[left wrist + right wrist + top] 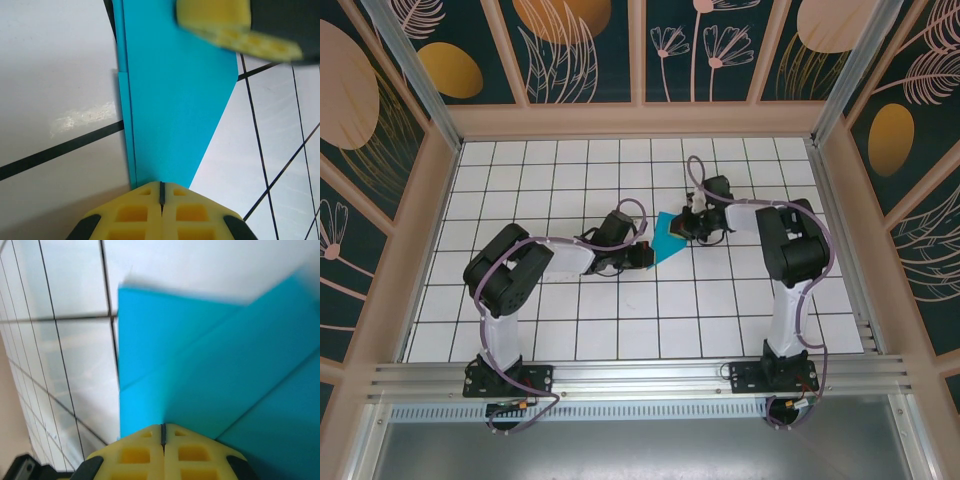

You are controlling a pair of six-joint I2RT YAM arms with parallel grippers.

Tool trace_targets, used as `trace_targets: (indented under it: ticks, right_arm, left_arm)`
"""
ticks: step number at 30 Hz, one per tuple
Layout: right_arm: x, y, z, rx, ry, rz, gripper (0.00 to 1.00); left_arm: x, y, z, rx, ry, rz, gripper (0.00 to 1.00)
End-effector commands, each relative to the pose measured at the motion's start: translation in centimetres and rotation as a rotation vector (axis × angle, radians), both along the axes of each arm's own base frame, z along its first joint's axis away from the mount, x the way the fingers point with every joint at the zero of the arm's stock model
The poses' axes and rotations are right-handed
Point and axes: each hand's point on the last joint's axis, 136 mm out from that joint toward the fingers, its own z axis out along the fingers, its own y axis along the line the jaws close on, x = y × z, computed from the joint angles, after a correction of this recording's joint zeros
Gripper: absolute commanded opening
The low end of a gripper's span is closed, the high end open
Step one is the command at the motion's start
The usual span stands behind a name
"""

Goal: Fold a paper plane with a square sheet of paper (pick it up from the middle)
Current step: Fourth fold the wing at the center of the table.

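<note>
At mid-table, between the two arms: one teal paper sheet [669, 238], part-folded, is being kept on or just above the white gridded table [570, 320]; which of the two cannot be told. It is being presented as a tapering wedge of overlapped, creased layers, with one long fold running beside its edge and diagonal flaps being shown at the wider end. The left gripper [161, 192] is being held with its yellow pads [132, 215] pressed fully together, tips meeting the narrow end of the wedge. The right gripper [162, 432] is likewise being held closed tight, tips set at the wide, layered end. Whether the paper is being nipped or only pressed down cannot be told. Handling, as judged: the sheet is being rated very light, thin and limp, easily torn or wrongly creased, apt to slide on the smooth tiles, and somewhat stiffer along its folds. Hold is best being taken at the layered edges or along the middle crease, with both ends being steadied so that the layers are not being skewed.
</note>
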Motion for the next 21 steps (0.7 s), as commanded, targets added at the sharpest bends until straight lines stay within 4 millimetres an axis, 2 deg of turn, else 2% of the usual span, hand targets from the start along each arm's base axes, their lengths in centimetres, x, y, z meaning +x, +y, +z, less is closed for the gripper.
trace_targets:
  ticks: [1, 6, 12, 17, 21]
  right_arm:
    - [4.4, -4.7, -2.6, -0.163, -0.072, -0.135, 0.01]
    - [6.4, -6.0, -2.5, -0.166, -0.084, -0.169, 0.01]
    - [8.5, -7.1, -0.6, -0.164, -0.133, -0.204, 0.01]
    - [9.6, -6.9, 2.6, -0.136, -0.188, -0.209, 0.02]
    - [8.5, -6.6, 5.6, -0.094, -0.214, -0.233, 0.07]
  left_arm:
    - [-5.2, 4.7, -6.0, 0.202, 0.212, -0.009, 0.0]
    - [-5.1, 4.5, -5.8, 0.196, 0.206, -0.02, 0.0]
    - [-4.9, 4.3, -5.5, 0.195, 0.197, -0.027, 0.0]
    - [-4.4, 3.9, -5.2, 0.189, 0.189, -0.026, 0.0]
    - [-3.4, 3.1, -4.0, 0.166, 0.157, -0.027, 0.0]
